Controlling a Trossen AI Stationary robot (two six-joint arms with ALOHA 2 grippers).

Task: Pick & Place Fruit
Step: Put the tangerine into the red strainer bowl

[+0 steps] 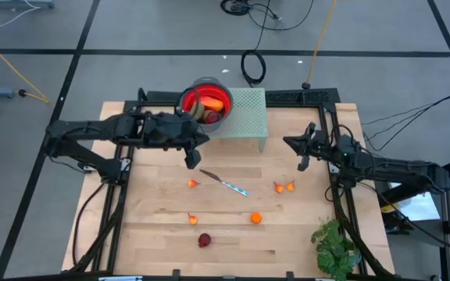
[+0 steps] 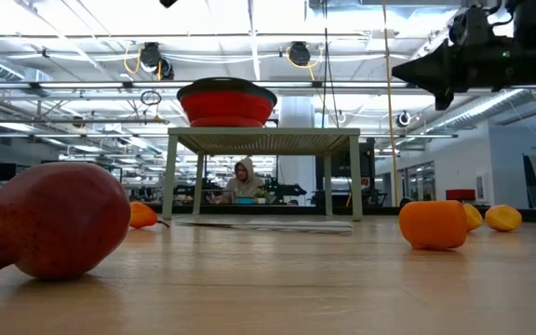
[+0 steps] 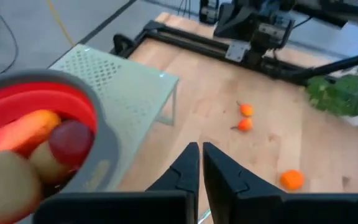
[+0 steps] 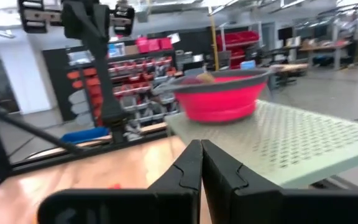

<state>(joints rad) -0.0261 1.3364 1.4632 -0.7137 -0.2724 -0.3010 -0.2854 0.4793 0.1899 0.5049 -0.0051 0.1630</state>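
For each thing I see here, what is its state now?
left gripper: shut, empty, beside the bowl.
right gripper: shut, empty, raised.
red bowl: upright on the green stand, holding fruit.
dark red fruit: loose on the table.
knife: lying flat.

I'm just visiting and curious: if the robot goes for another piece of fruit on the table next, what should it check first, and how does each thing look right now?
1. Left tool empty: ok, shut on nothing, beside the red bowl.
2. Left tool open for grasping: not ok, shut.
3. Right tool out of the way: ok, shut, raised at the table's right.
4. Fruit left on the table: ok, small orange pieces and a dark red fruit.
5. Bowl has room: cannot tell, it already holds several pieces.
6. Silver knife beside an orange piece: avoid.
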